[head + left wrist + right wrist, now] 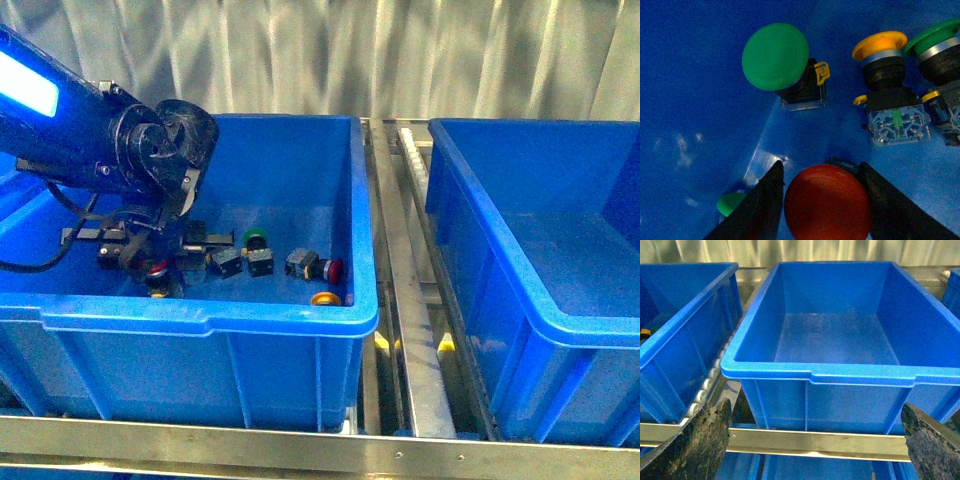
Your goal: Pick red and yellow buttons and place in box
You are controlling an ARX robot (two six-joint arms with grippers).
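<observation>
Gripping the red button (827,205), the left gripper (820,169) has its two black fingers (765,205) set narrowly against opposite sides of the round red cap. This button sits low on the floor of the source crate (200,318), at the end nearest the left arm (90,140).

Just beyond it in the left wrist view are a yellow button (880,47), lying on its side, and a green button (775,56). A further green cap (935,37) lies beside the yellow one.

The front view shows a second red button (333,267) lying on its side near the crate's right wall. A second yellow button (324,298) rests near the crate's front wall.

The box (815,372) stands to the right of the source crate, apart from it across a metal roller rail (400,250). No buttons are visible inside.

The right gripper (812,445) hangs in front of the box, fingers spread wide and holding nothing.
</observation>
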